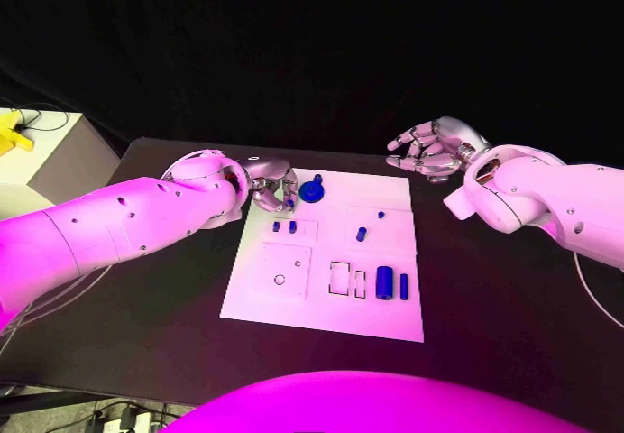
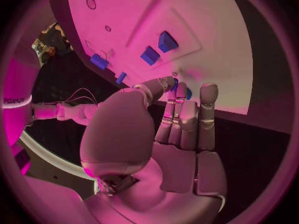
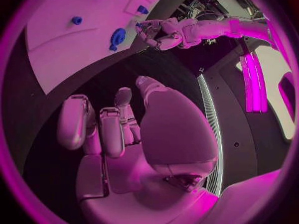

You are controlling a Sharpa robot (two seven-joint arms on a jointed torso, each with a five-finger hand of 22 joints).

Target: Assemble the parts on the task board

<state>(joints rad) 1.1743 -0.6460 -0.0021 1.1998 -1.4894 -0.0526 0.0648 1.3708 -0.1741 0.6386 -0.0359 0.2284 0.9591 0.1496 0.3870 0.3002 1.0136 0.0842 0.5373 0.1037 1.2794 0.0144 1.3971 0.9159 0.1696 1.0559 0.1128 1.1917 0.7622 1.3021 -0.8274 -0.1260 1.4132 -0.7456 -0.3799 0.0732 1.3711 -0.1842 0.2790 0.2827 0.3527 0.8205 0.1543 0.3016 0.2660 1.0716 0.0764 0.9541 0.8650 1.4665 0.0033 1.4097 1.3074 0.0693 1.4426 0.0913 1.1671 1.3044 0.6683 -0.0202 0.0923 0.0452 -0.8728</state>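
I see the black table [image 1: 520, 307] spread under everything, and the white task board [image 1: 325, 302] lying in its middle, long side running away from me. My left arm [image 1: 105, 230] comes in low over the table's left side, and my right arm [image 1: 559, 203] reaches in from the right.

My left hand [image 1: 267, 188] sits at the board's far left corner, its fingertips [image 2: 209, 92] right by a round blue part [image 1: 312, 191] that rests near the board's far edge. From the left wrist view the fingers are closed on a small blue peg, not on that round part.

My right hand [image 1: 429, 149] hovers off the board beyond its far right corner, above the table, fingers apart and loosely bent, with nothing in them: released.

On the board's near right I see a thick blue cylinder [image 1: 384, 282] lying next to a thinner blue pin [image 1: 405, 286]. Mid-board lie two small blue pegs [image 1: 284, 227] side by side on the left, and two smaller blue pieces [image 1: 368, 227] on the right.
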